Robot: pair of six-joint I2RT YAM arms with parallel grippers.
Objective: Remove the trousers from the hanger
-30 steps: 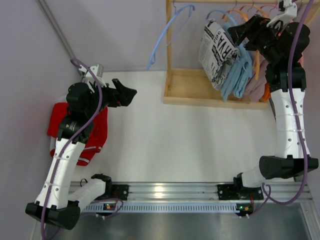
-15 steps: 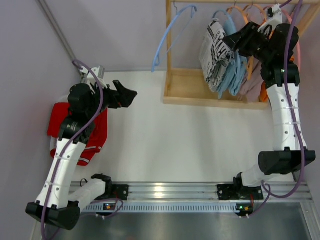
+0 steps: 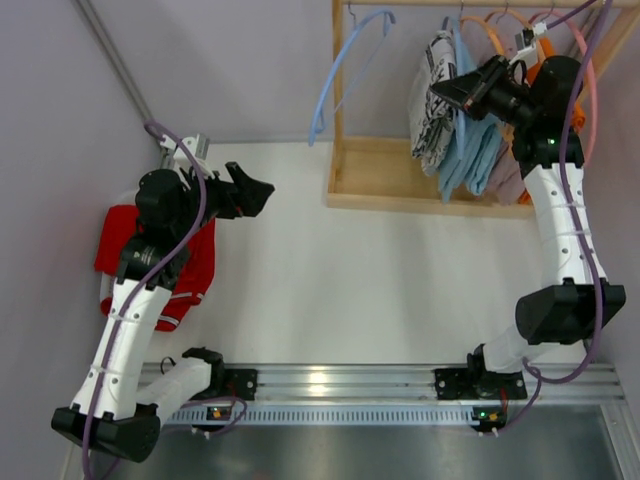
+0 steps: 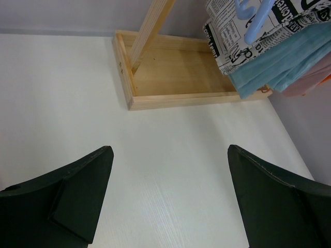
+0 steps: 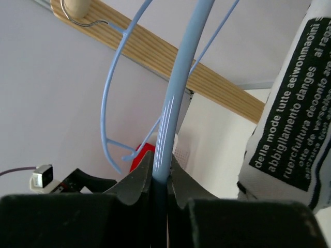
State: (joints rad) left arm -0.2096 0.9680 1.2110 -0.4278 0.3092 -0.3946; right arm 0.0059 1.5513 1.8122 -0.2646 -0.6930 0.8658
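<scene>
Several trousers hang on hangers from the wooden rack: white ones with black print [image 3: 432, 95], light blue [image 3: 475, 150] and dusty mauve [image 3: 510, 175]. My right gripper [image 3: 442, 95] is up beside the printed trousers [image 5: 295, 119]. In the right wrist view this gripper [image 5: 161, 155] is shut on the bar of a light blue hanger [image 5: 178, 88]. Red trousers [image 3: 185, 265] lie at the table's left edge. My left gripper [image 3: 255, 190] hovers open over the bare table, nothing between its fingers [image 4: 83, 191].
An empty light blue hanger [image 3: 345, 70] hangs from the rod [image 5: 155, 49] at the rack's left end. The rack's wooden base tray [image 3: 385, 185] sits at the back of the table. Grey walls close in on the left and at the back.
The right gripper has closed from open onto the light blue hanger bar and shifted a little left. The hanging trousers swung with it. The left arm has stayed put.
</scene>
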